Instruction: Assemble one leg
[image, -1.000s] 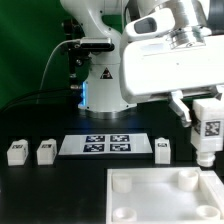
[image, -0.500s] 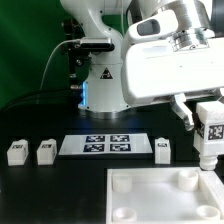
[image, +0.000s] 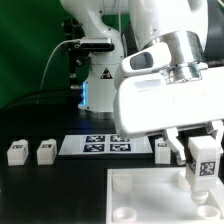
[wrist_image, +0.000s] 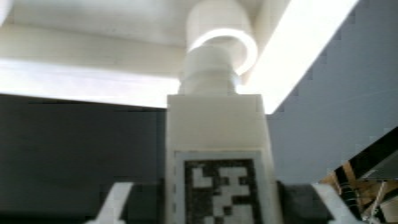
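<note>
A: Where's the leg (image: 203, 168)?
B: Pinched upright in my gripper (image: 201, 150), long axis vertical, directly over the corner socket (wrist_image: 222, 40) of the tabletop (image: 148, 195). Tip touching? Not yet. 1 straight drop, I judge.

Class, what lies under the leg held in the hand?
The tabletop, with a round corner socket below the leg's tip. The tip has not yet entered the socket.

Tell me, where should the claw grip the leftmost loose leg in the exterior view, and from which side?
Probably from above, closing on the leftmost leg across its flat side faces: it stands blocky and apart from its neighbour, so both sides are free.
</note>
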